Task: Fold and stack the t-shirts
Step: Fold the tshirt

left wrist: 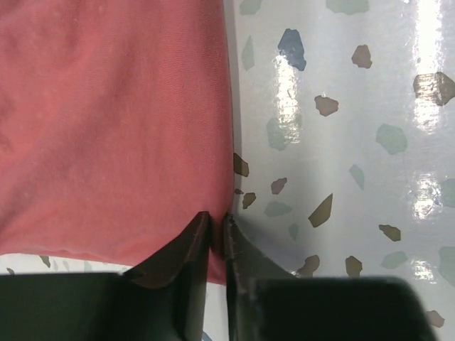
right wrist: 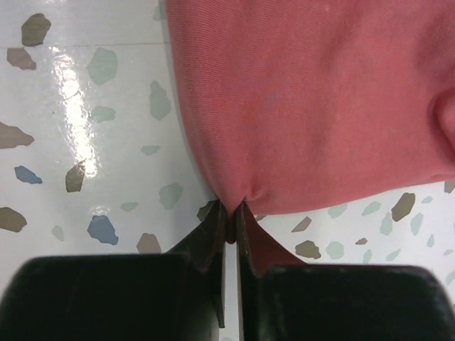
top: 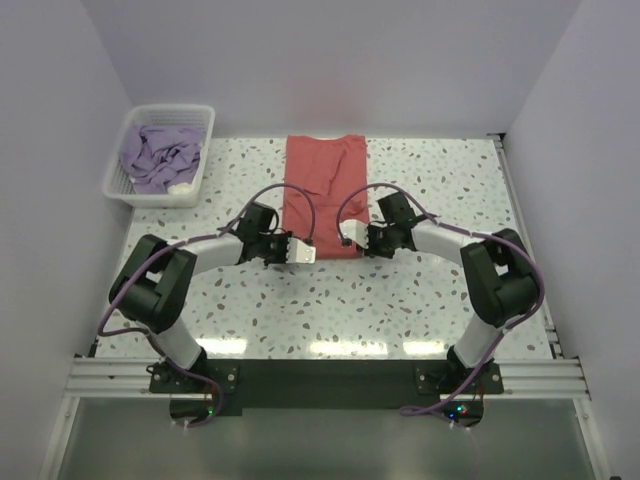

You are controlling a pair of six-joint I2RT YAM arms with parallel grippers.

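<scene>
The coral-red t-shirt lies flat as a long folded strip on the middle of the table. My left gripper is shut on its near left corner; in the left wrist view the jaws pinch the cloth edge. My right gripper is shut on its near right corner; in the right wrist view the cloth puckers between the jaws. The lavender-purple t-shirt lies crumpled in the basket.
The white lattice basket stands at the table's far left corner. Speckled terrazzo tabletop lies around the shirt. White walls close in the left, back and right sides.
</scene>
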